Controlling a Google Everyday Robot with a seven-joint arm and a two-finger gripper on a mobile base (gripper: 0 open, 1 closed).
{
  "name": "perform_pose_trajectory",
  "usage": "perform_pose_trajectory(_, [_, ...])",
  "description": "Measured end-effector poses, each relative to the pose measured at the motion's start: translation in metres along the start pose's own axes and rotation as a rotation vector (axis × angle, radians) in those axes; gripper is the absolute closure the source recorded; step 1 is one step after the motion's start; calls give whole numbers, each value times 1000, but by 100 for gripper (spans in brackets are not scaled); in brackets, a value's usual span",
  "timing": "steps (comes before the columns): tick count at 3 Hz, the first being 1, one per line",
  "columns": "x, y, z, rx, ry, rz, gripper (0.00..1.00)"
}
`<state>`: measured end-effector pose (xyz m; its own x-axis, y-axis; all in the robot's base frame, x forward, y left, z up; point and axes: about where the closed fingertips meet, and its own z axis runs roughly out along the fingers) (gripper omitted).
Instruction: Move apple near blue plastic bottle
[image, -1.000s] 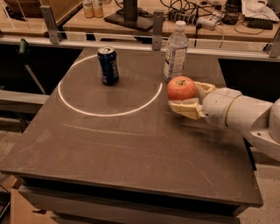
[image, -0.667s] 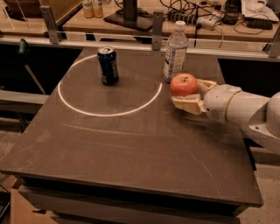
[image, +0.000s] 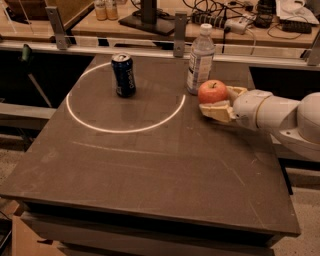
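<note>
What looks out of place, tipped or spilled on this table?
Nothing stands out. The can and bottle stand upright, no spill shows, and the tool at the right side of the table is letting go of the apple beside the bottle.

The apple (image: 212, 92) has shifted a little toward 1 o'clock across the tabletop (image: 150, 165). It is being released by the gripper (image: 219, 102), which is opening at its 3 and 5 o'clock sides. A second ago the apple sat nearer the front edge. Now it is just beside the foot of the blue plastic bottle (image: 200, 59), at the bottle's 4 o'clock, and the gap between them is narrower than before. The white arm (image: 280, 117) has moved with it, its wrist slightly farther toward 12 o'clock.
</note>
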<state>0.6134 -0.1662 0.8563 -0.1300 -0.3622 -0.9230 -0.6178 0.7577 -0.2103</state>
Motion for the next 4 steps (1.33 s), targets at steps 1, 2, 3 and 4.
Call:
perform_pose_trajectory(1, [4,-11,17,-11,1,-4,41])
perform_pose_trajectory(2, [6,-14,31,-25,-1,-6,17])
perform_pose_trajectory(3, [7,-13,34,-30,3,-7,0])
perform_pose_trajectory(4, [4,-9,21,-32,0,-12,0])
